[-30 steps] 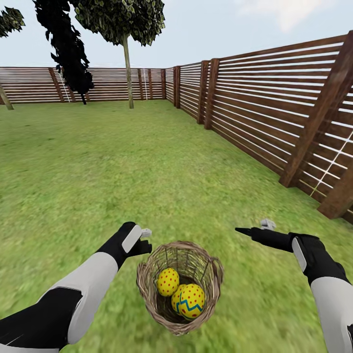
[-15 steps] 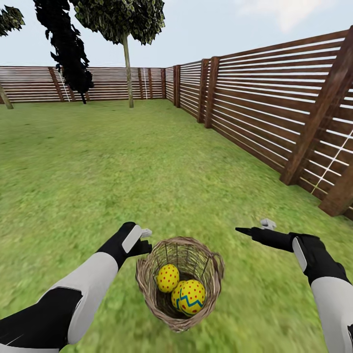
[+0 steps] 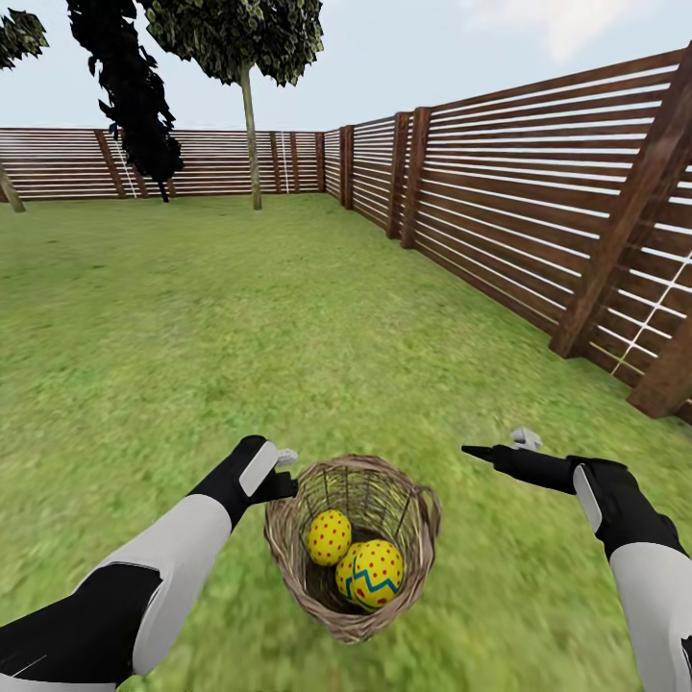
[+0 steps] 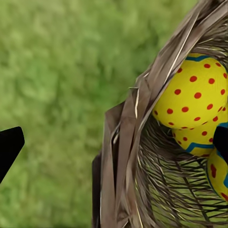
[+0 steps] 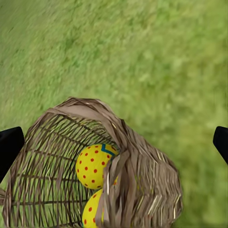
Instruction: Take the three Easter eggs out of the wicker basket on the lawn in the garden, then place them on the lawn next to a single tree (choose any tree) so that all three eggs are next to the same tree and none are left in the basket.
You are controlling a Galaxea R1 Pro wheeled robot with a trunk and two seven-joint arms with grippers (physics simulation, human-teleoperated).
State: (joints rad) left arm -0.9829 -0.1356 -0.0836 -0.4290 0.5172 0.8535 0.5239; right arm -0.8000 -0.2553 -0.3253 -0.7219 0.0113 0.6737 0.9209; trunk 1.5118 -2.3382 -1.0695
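Note:
The wicker basket (image 3: 353,543) stands on the lawn (image 3: 288,317) between my arms, low in the head view. Inside lie yellow Easter eggs with red dots: one at the left (image 3: 329,536), one with a blue zigzag at the front (image 3: 377,575), and a third (image 3: 347,578) mostly hidden between them. My left gripper (image 3: 285,471) hangs open just above the basket's left rim. In the left wrist view this gripper (image 4: 114,142) straddles the rim (image 4: 123,156) beside an egg (image 4: 192,92). My right gripper (image 3: 495,444) is open, right of the basket and apart from it. Its wrist view looks down on the basket (image 5: 142,166).
A brown slatted fence (image 3: 538,211) runs along the right side and across the back. A slim-trunked tree (image 3: 251,144) stands by the far fence, with dark hanging foliage (image 3: 130,96) to its left. Open grass stretches ahead and to the left.
The whole view has sunk lower, so the basket now sits slightly farther up in the picture, nearer my grippers. Both grippers keep the same open pose.

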